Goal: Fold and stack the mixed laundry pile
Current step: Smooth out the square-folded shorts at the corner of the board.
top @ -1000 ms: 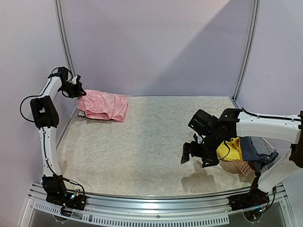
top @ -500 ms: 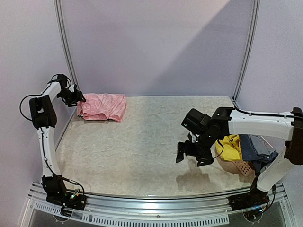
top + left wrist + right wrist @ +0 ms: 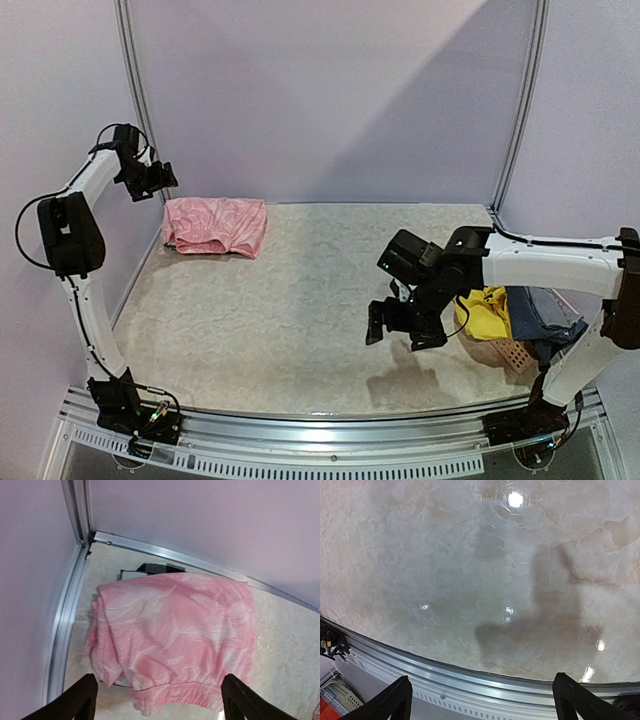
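Note:
A folded pink garment (image 3: 215, 225) lies at the far left corner of the table (image 3: 280, 300). In the left wrist view this pink garment (image 3: 175, 630) covers a black-and-white checked shirt (image 3: 150, 569), of which only edges peek out at the back and near left. My left gripper (image 3: 157, 180) hangs open above the pink garment's left end, touching nothing; its fingertips (image 3: 75, 702) frame the near hem. My right gripper (image 3: 393, 325) is open and empty over bare table. Beside it, a bright yellow garment (image 3: 485, 312) and a blue-grey one (image 3: 545, 310) are heaped at the right edge.
A salmon perforated basket (image 3: 510, 353) sits under the right-hand heap. Metal frame posts (image 3: 135, 90) and lilac walls close the back and sides. The front aluminium rail (image 3: 470, 677) runs just below my right gripper (image 3: 482, 702).
My left gripper has opened, let go of the pink garment and risen toward the left wall. The pink garment has settled flat. My right arm has drifted slightly left, away from the heap.

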`<state>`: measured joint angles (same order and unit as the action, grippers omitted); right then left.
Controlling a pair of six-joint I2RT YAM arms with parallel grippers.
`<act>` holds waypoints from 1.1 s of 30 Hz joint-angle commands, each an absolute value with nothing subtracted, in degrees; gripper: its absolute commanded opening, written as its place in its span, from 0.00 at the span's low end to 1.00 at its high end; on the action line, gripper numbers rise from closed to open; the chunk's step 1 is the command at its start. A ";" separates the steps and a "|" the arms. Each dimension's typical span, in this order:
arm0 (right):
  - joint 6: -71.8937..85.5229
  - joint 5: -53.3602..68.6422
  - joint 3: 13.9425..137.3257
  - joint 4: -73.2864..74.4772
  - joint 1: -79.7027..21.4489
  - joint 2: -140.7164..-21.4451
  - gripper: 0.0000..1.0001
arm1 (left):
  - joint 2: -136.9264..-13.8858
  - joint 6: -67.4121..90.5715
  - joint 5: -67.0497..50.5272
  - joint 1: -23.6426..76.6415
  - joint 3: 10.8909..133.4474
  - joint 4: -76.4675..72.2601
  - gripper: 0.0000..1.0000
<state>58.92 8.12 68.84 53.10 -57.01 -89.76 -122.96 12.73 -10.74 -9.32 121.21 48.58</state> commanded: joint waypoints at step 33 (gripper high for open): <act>61.11 3.93 82.97 59.38 -61.26 -101.79 0.99 | -137.46 20.49 -17.17 -12.74 123.16 35.87 0.66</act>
<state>61.89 5.52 81.76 57.36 -60.75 -100.77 -141.45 21.50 -20.03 -12.84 123.74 35.00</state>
